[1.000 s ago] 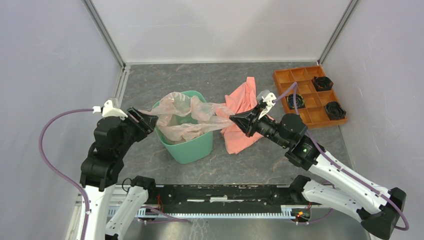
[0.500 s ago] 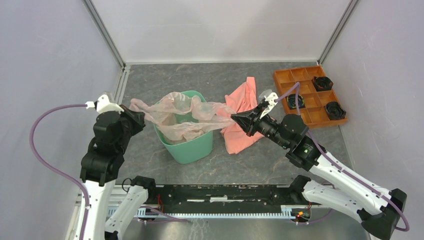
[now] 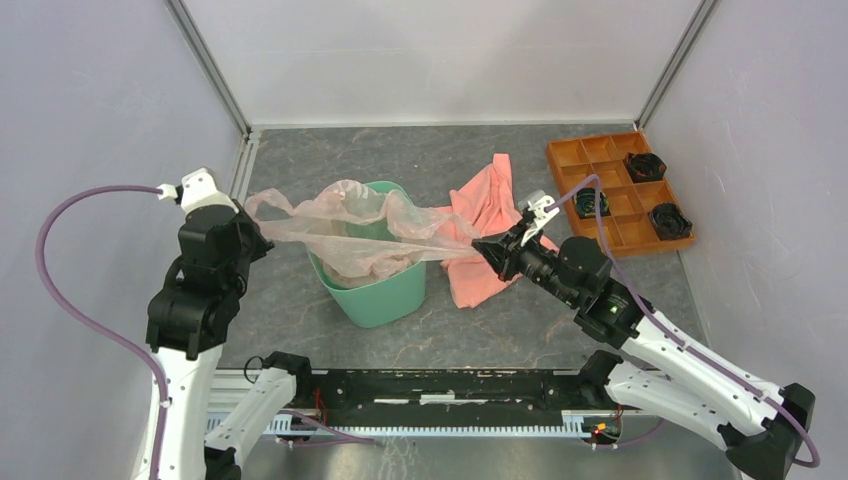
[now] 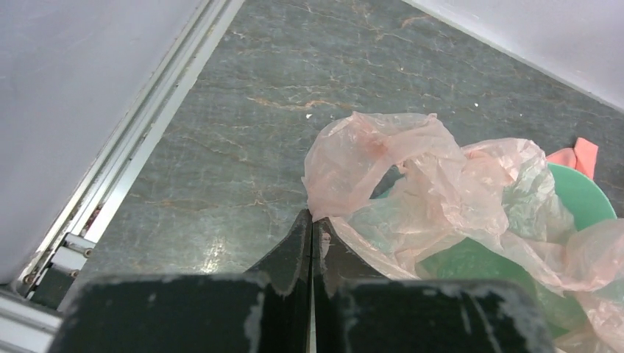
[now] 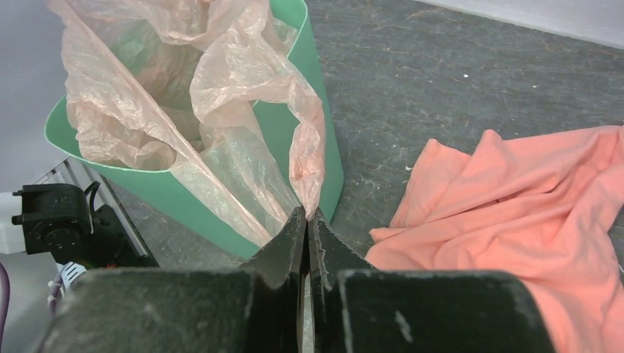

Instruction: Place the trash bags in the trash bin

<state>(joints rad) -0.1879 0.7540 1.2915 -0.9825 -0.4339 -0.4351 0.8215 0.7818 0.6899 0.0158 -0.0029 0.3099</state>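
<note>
Bag [image 3: 345, 228] stretched over bin [image 3: 385, 295] between left gripper [image 4: 311, 225] and right gripper [image 5: 306, 218] (both clamped on it).

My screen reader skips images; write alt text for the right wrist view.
The shut right end effector pinches the pink trash bag, which drapes into the mint-green trash bin. An orange cloth lies beside it on the table.

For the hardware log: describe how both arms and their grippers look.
Both the left arm and right arm have white links joined by chunky black joint housings. A purple cable loops from each wrist. The left gripper and right gripper have black wedge-shaped fingers with whitish scuffs. A green light glows on the right arm.
</note>
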